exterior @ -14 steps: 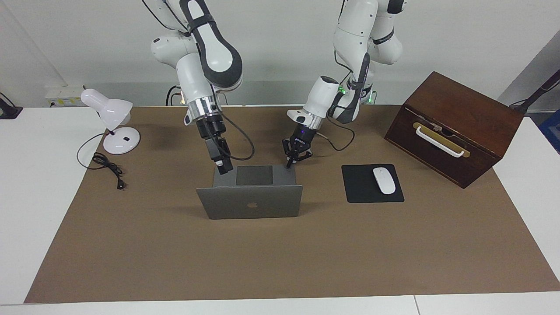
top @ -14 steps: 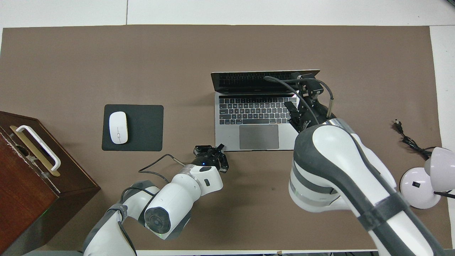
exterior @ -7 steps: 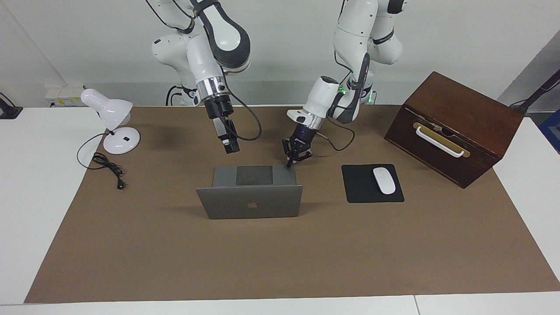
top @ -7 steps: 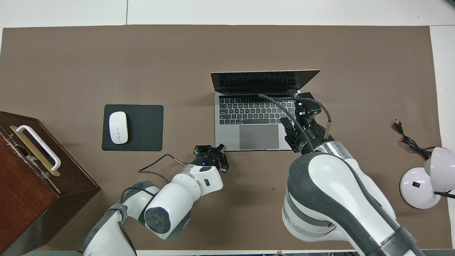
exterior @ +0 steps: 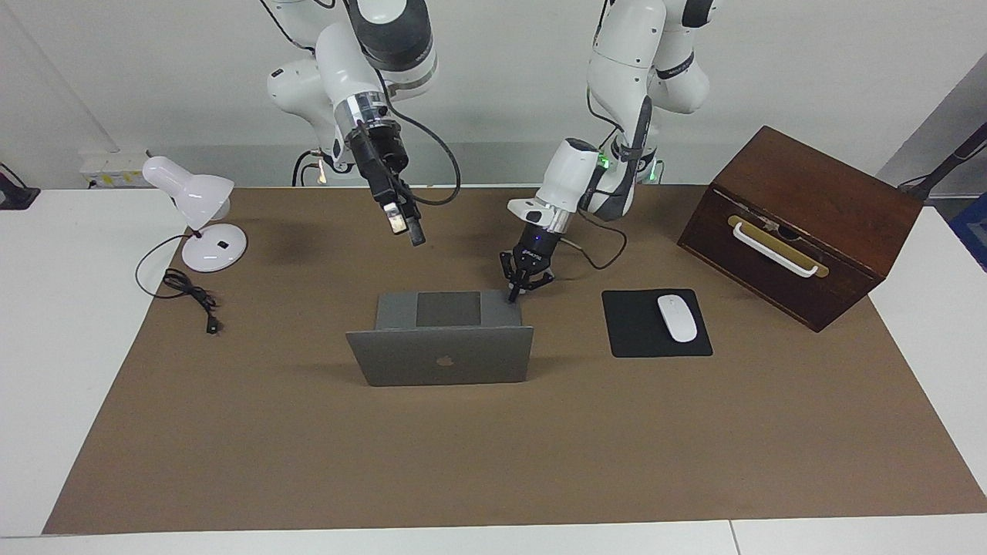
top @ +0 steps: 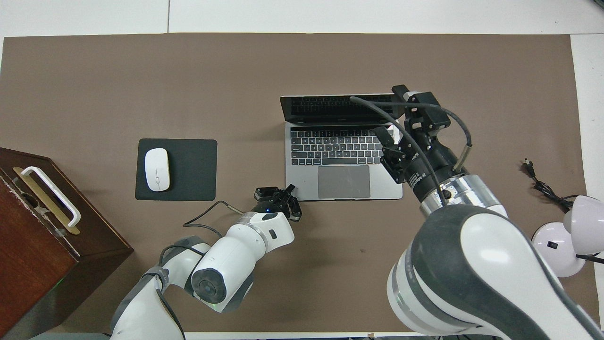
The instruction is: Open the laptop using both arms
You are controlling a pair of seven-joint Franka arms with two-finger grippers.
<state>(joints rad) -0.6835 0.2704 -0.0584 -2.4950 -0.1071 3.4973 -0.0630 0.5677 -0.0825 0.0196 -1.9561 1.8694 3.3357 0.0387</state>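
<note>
The silver-grey laptop [exterior: 439,356] stands open in the middle of the brown mat, its lid upright with the apple logo facing away from the robots and its keyboard [top: 337,146] showing. My left gripper [exterior: 512,295] is shut, and its tips rest at the base's corner nearest the robots, toward the left arm's end; the overhead view shows the left gripper [top: 289,191] at that same corner. My right gripper [exterior: 412,231] hangs well up in the air, touching nothing; in the overhead view the right gripper [top: 410,97] covers the lid's corner toward the right arm's end.
A black mouse pad [exterior: 634,341] with a white mouse [exterior: 677,317] lies beside the laptop toward the left arm's end. A dark wooden box [exterior: 802,223] with a white handle stands further along. A white desk lamp [exterior: 197,208] and its cord [exterior: 189,297] sit at the right arm's end.
My right gripper has risen nearly straight up. The lid stays upright. The left gripper keeps its place at the base corner.
</note>
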